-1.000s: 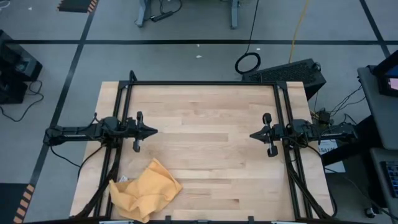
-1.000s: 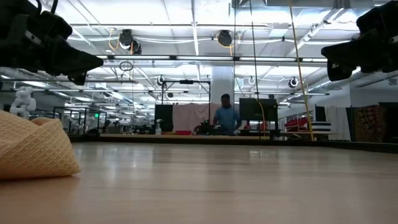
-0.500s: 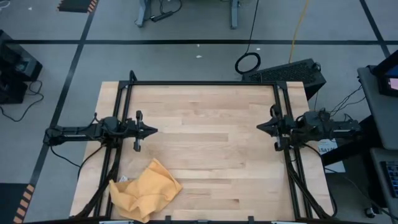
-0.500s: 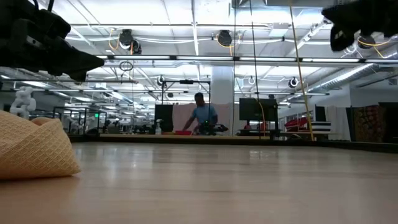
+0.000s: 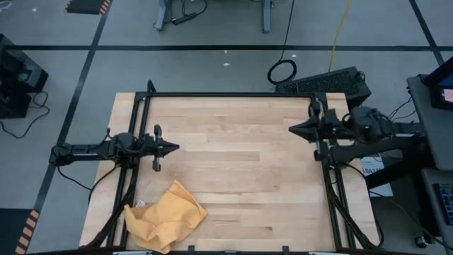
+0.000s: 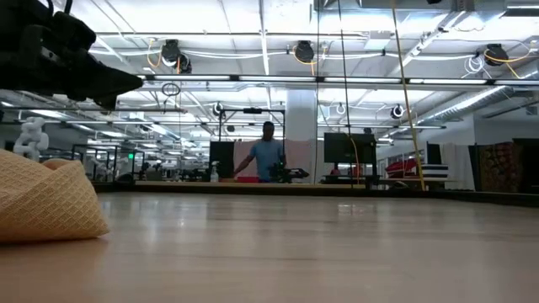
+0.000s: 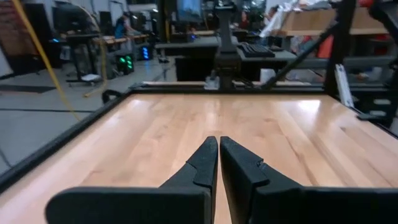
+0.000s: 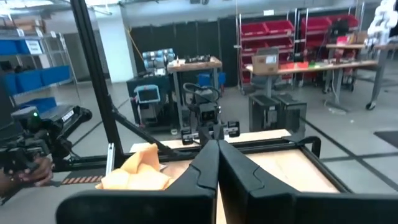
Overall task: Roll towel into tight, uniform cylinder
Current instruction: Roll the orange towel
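A grey floor [image 5: 212, 67] crossed by dark tape lines [image 5: 212, 47] is seen around the wooden table [image 5: 233, 134]. Beyond it, a large hall is lit by ceiling lights [image 6: 253, 17]. A white pillar [image 6: 301, 126], a person [image 6: 267, 157] at a bench, red bin shelves [image 8: 273, 37] and blue bins [image 8: 31, 68] are seen.

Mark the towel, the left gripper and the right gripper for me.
towel [image 5: 166, 218]: high view, middle of the crumpled cloth.
left gripper [image 5: 175, 148]: high view, tip of the shut fingers.
right gripper [image 5: 291, 130]: high view, tip of the shut fingers.
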Robot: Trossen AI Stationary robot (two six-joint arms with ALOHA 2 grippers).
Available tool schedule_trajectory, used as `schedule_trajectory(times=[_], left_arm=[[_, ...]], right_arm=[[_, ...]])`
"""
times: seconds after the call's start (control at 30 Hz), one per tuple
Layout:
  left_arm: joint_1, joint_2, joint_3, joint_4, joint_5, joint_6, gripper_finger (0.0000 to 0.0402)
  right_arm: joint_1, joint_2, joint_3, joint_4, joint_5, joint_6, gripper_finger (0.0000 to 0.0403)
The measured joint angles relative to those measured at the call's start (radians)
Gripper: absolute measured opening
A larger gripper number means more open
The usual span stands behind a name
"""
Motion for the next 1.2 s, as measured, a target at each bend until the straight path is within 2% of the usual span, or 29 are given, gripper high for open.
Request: schedule_trajectory(times=[0.37, 0.47, 0.6, 0.77, 1.0, 1.2], left_arm=[[0.000, 0.000, 0.001, 0.058, -0.026, -0.031, 0.0027], [0.000, 0.003, 0.026, 0.056, -0.093, -0.078, 0.0027], [0.000, 0.025, 0.140, 0.063, -0.117, -0.073, 0.0027], [-0.001, 0.124, 0.381, -0.084, -0.104, -0.075, 0.0027], [-0.001, 0.317, 0.685, -0.423, 0.055, -0.218, 0.0027], [-0.033, 0.446, 0.701, -0.504, 0.242, -0.264, 0.0027]], right_arm=[[0.007, 0.239, 0.010, 0.005, -0.007, 0.020, 0.0000], [0.016, 0.304, 0.010, 0.006, -0.008, 0.022, 0.0000], [0.033, 0.393, 0.010, 0.007, -0.008, 0.022, 0.0000], [0.058, 0.522, 0.010, 0.017, -0.008, 0.022, 0.0000], [0.077, 0.729, 0.010, 0.111, -0.006, 0.089, 0.0000], [0.081, 0.904, 0.010, 0.240, -0.008, 0.105, 0.0000]])
